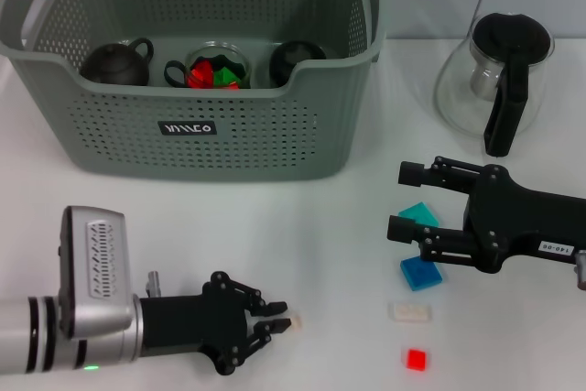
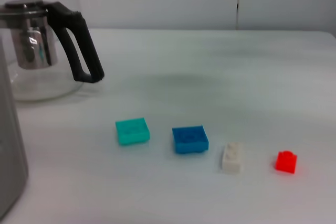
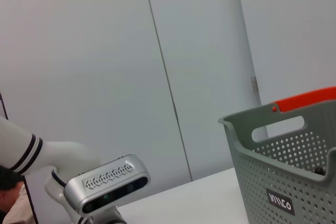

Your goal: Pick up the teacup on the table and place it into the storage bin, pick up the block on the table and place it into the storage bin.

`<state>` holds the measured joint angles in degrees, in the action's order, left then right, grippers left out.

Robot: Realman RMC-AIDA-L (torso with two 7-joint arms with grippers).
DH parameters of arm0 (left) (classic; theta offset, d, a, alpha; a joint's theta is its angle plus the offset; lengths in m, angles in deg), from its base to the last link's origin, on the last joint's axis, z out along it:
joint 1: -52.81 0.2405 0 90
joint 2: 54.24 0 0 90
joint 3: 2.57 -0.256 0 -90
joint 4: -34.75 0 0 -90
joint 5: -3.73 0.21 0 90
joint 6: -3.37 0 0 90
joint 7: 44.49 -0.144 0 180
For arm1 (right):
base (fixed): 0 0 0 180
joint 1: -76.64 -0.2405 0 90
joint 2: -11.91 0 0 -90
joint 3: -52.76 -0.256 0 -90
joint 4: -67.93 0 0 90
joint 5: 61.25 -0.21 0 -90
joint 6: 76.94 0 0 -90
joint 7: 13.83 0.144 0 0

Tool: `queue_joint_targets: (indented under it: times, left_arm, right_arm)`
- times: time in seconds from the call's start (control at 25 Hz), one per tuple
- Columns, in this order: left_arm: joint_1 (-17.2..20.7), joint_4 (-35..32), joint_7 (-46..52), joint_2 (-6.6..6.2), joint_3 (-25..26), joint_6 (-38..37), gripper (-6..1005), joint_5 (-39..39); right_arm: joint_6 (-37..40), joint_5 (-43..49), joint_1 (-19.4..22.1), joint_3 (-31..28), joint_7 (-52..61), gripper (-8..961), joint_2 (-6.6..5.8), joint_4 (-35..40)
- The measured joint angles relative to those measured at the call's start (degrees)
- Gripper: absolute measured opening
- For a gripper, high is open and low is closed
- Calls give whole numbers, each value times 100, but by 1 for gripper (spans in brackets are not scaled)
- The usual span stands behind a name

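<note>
The grey storage bin (image 1: pixel 197 135) stands at the back left. Inside it are two dark teacups (image 1: pixel 114 63) (image 1: pixel 295 61) and a glass cup (image 1: pixel 218 69) holding red and green blocks. No teacup stands on the table. On the right lie a teal block (image 1: pixel 421 213) (image 2: pixel 132 130), a blue block (image 1: pixel 421 273) (image 2: pixel 190 139), a white block (image 1: pixel 410 311) (image 2: pixel 231 157) and a red block (image 1: pixel 416 359) (image 2: pixel 286 161). My right gripper (image 1: pixel 403 200) is open and held level, high above the teal block. My left gripper (image 1: pixel 277 315) is closing on a small white object near the front edge.
A glass kettle (image 1: pixel 499 80) (image 2: pixel 42 45) with a black lid and handle stands at the back right, behind the right arm. The bin's wall (image 3: pixel 294 177) and the left arm's wrist camera (image 3: pixel 107 184) show in the right wrist view. Bare table lies between the bin and the left gripper.
</note>
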<state>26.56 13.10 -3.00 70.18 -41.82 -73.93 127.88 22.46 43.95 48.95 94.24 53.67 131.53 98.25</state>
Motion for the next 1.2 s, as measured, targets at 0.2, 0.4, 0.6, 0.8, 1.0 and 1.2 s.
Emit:
queue_joint_targets:
  times: [0.2,0.4,0.6,0.8,1.0,1.2]
  left_arm:
    - [57,-185,38,-23,83,-423,113,-75]
    - [73,-429,359,-137,730,-1398,114,-98]
    - [-13,-564,972,-318,1555,-2351,115,-215]
    - [-179,-686,2074,-461,2198,-3013,117,-731]
    - [-437,-1287,3574,-544,2311,-3017,118,-1370]
    - [-776,-2167,4570,-622,2260,-2554,119,-1513]
  right_arm:
    - [2,-5,8,0,0,802,0,0]
    - [2,-3,6,0,0,802,0,0]
    - [1,5,-6,0,0,803,0,0]
    - [1,9,-18,0,0,804,6,0]
    - [0,8,-18,0,0,804,9,0]
    - [1,1,-22,3,0,804,16,0]
